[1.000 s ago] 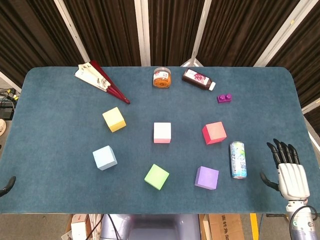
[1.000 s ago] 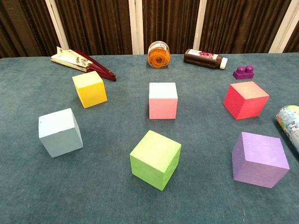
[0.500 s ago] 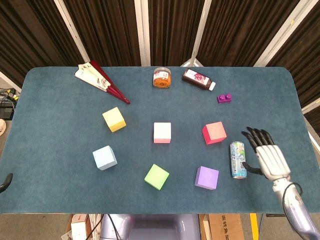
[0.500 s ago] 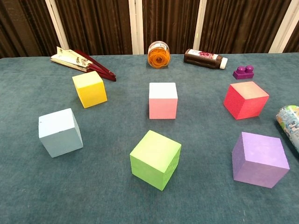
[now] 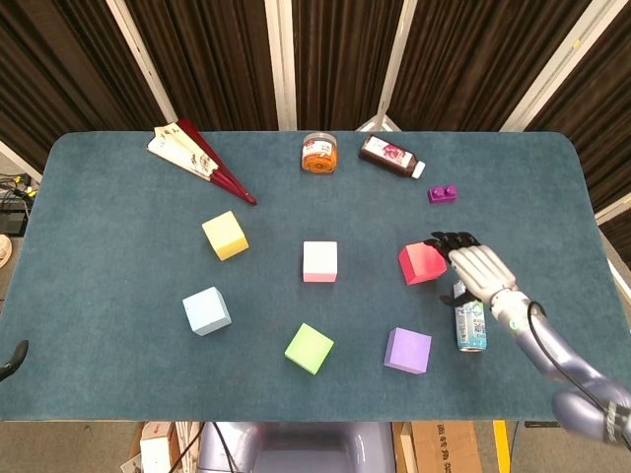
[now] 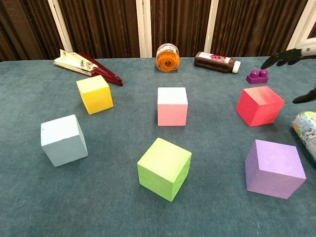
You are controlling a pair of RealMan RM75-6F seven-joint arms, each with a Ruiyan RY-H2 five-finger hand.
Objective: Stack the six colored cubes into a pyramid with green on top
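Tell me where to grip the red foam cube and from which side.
Grip the red foam cube across its two opposite upright faces, coming down from above. Its flat top is clear; the right robot hand hovers open beside it, and the lying drink can crowds a low approach.

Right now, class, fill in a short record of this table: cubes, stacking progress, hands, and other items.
cubes: yellow cube, pink cube, red cube, light blue cube, green cube, purple cube
stacking: none yet; all six sit apart on the table
right hand: right hand, fingers spread, beside the red cube; contact unclear
left hand: only a black finger visible at the left edge
other items: folded fan, jar, bottle, purple toy brick, can lying down
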